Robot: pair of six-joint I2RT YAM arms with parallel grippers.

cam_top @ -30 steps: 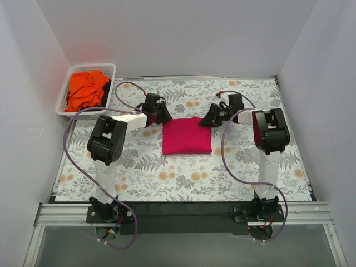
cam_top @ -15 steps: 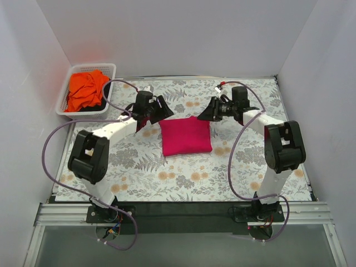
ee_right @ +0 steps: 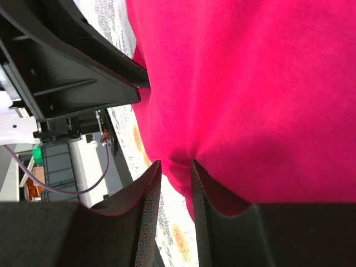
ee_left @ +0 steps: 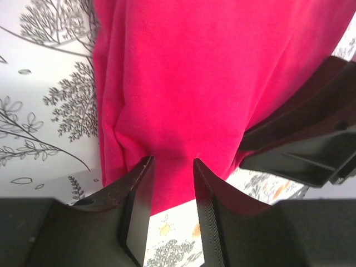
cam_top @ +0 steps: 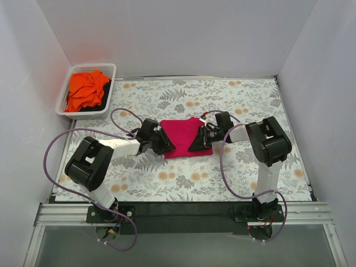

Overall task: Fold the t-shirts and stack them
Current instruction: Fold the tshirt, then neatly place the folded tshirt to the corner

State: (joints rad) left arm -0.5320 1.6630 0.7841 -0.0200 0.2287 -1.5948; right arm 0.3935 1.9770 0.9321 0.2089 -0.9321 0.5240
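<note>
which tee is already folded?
The magenta-pink t-shirt, a neat rectangle on the table; the orange t-shirt sits crumpled in the white basket.

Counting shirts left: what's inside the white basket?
A crumpled orange t-shirt fills most of the basket. Some dark material shows along the shirt's right and near edges. What it is, and whatever lies beneath the orange cloth, is covered.

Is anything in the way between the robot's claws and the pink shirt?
No, nothing that shows. The left gripper and the right gripper are both right on the pink shirt, each slightly open near its near edge.
</note>
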